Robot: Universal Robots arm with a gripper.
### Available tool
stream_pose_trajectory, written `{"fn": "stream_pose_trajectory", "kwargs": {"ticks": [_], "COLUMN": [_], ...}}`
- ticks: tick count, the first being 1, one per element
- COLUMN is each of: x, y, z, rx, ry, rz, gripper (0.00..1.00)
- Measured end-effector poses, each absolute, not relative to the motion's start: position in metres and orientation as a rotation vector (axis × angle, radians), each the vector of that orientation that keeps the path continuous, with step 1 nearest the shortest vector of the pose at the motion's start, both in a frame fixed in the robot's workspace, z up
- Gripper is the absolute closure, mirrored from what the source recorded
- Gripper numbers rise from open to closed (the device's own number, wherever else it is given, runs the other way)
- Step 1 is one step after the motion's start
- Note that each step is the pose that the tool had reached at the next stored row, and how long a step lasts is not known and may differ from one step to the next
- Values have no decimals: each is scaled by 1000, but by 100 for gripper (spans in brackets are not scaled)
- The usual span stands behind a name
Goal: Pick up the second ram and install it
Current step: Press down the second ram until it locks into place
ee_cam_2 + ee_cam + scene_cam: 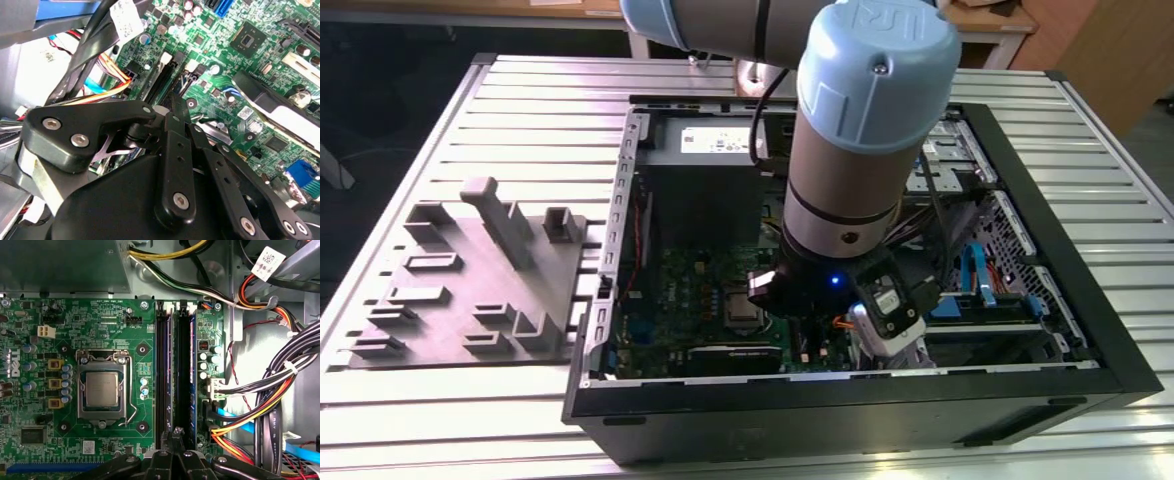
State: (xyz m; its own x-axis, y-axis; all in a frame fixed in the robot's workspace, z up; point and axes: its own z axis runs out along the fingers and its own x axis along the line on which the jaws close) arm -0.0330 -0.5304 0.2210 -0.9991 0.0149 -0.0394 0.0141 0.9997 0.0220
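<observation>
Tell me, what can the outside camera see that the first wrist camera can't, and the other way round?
The exterior view takes in the whole scene: the arm reaching down into the open computer case, the slatted table and the grey parts tray beside the case. The first wrist view looks straight down and gives the detail: the processor in its socket, the memory slots with a dark-blue memory stick standing in one, and the bundled cables. Both show the green motherboard and the gripper.

We see the gripper [176, 432], fingers together, poised over the motherboard [75, 320] slots, a dark-blue ram [192, 375] seated just beyond its tips.
</observation>
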Motion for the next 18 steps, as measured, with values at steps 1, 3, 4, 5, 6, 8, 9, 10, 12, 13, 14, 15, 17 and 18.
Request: {"fn": "stream_pose_trajectory", "kwargs": {"ticks": [1,3,4,5,6,8,9,10,12,13,14,15,17,18], "x": [-33,-33,-33,-33,-33,-33,-33,-33,-33,-33,-33,-33,-33,-33], "y": [-530,-530,-530,-531,-531,-530,-530,-531,-531,-531,-531,-531,-531,-531], "z": [221,221,220,220,220,219,219,219,218,218,217,217,217,217], "rx": [23,23,23,23,23,23,23,23,23,23,23,23,23,23], "ry": [3102,3102,3102,3102,3102,3102,3102,3102,3102,3102,3102,3102,3102,3102], "rz": [34,34,34,34,34,34,34,34,35,34,34,34,34,34], "gripper": [90,90,90,90,90,90,90,90,90,90,90,90,90,90]}}
